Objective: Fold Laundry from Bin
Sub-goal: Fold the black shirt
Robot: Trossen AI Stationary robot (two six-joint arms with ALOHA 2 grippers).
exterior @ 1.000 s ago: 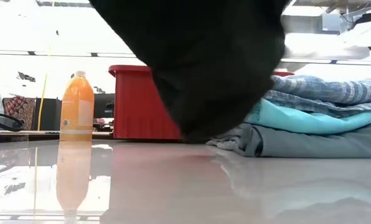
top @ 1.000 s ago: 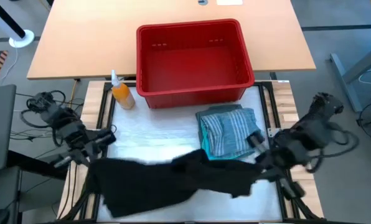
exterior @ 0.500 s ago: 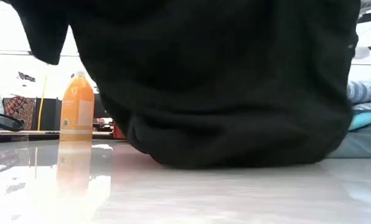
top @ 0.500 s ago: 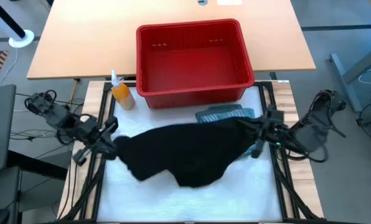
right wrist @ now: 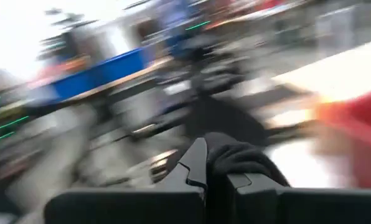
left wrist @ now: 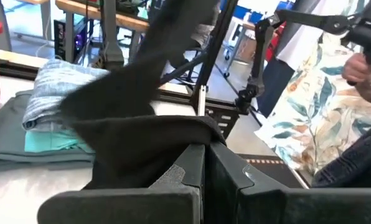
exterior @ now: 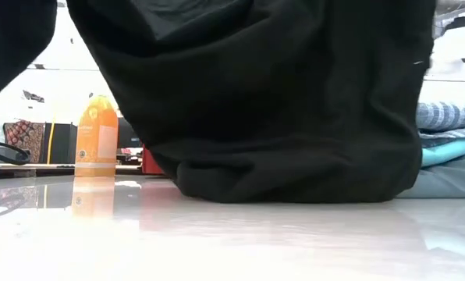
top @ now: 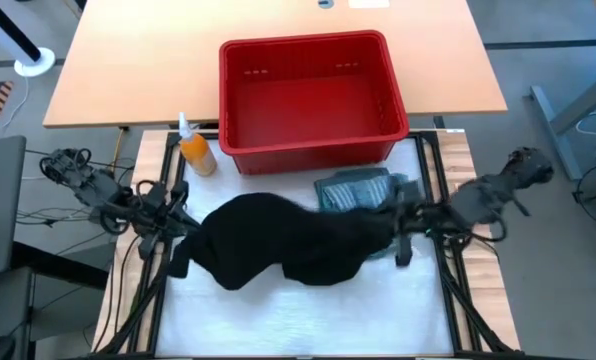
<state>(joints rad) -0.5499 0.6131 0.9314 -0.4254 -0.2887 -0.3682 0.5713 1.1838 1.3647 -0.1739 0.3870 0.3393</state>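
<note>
Black garment (top: 288,245) is stretched between both grippers over the white mat (top: 308,320), sagging in the middle, its lower fold touching the mat in the low view. Left gripper (top: 183,232) holds one end at the mat's left side, fingers clamped together on the cloth; left wrist view confirms fabric pinched between the dark fingers. Right gripper (top: 398,222) holds the other end on the right, fingers likewise shut on a bunch of black cloth, seen in the right wrist view. The red bin (top: 308,150) sits empty behind the mat, on the wooden table. A folded stack (top: 353,190) of the striped shirt, turquoise and grey-green pieces lies just in front of the bin, partly covered by the black garment's right end.

Risks, as a judgement: the garment overlaps the folded stack, so dragging or laying it down could pull the stack apart or knock the top shirt askew. The grips look like bunched corners, so the cloth could slip out or land wrinkled, not flat. The orange bottle (top: 196,152) stands near the left arm and could get tipped by a wide sweep.

View differences: high view gives the layout and empty bin; low view shows the mat contact and stack layers (exterior: 451,148); left wrist view alone shows a person (left wrist: 316,106) in front of a floral cloth beyond the table. Right wrist view is heavily blurred.
</note>
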